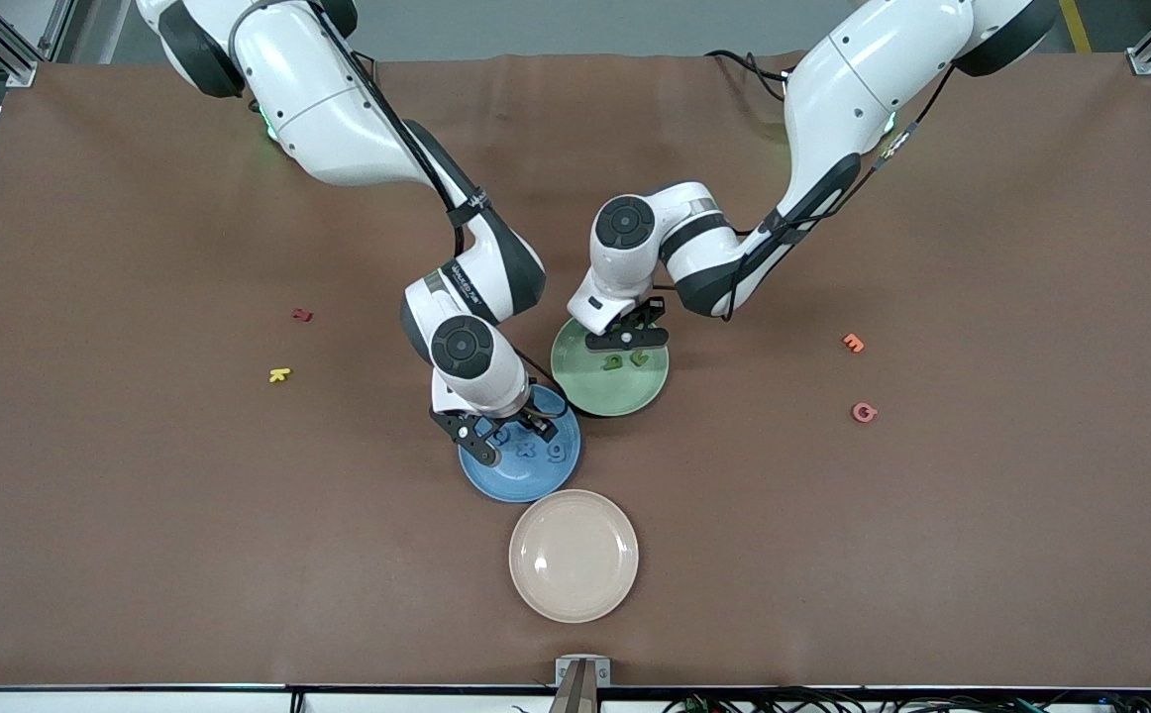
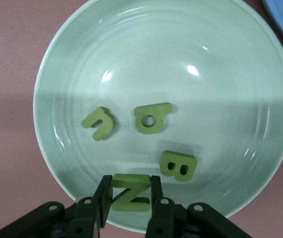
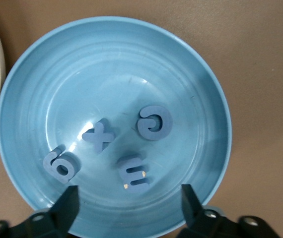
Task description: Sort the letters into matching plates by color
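Four blue letters [image 3: 102,136] in blue plate [image 3: 191,79]

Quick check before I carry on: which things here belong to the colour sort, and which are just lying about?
Job:
- blue plate, four blue letters in it, right gripper open above
- green plate, three green letters in it, green Z in the left gripper

Lying about:
- cream plate
- red letter, yellow letter
- orange letter, pink letter
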Tool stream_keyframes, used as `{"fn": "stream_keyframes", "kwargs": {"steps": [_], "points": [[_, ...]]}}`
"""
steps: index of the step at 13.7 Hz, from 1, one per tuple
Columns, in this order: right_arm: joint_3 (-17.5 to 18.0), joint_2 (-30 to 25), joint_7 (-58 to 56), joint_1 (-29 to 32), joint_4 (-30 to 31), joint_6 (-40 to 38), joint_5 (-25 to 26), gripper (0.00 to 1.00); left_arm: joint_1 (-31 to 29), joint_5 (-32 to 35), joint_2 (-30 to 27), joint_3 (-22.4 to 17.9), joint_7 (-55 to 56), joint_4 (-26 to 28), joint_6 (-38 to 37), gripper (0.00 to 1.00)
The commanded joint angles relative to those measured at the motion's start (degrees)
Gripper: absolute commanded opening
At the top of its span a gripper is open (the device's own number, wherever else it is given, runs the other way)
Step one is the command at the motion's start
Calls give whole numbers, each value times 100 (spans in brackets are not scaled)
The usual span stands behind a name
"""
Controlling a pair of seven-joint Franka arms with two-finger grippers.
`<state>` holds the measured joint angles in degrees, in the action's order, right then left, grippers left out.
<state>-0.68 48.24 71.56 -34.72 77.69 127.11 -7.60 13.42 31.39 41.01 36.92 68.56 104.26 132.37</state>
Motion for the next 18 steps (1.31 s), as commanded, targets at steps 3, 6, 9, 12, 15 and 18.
{"fn": "stream_keyframes", "kwargs": {"steps": [3, 6, 9, 12, 15, 18], "points": [[-37, -95, -2, 141, -87, -151, 13, 100, -32, 104, -67, -36, 44, -19, -62, 79], [-64, -192, -438, 359, -78, -519, 30, 100, -155, 104, -189, -27, 26, -37, -71, 94], [-73, -428, -1529, 746, -69, -1273, 30, 100, -550, 43, -470, 8, -18, -89, -71, 97], [-81, -893, -2729, 1307, 150, -1844, 48, 100, -796, 34, -559, -1, -53, -405, -106, 97], [-90, -1315, -4102, 1984, 159, -2636, 135, 100, -1051, 17, -577, 34, -350, -441, -106, 99], [-81, -1833, -5123, 2434, 491, -2911, 740, 100, -1403, -263, -603, 131, -903, -450, -97, 99]]}}
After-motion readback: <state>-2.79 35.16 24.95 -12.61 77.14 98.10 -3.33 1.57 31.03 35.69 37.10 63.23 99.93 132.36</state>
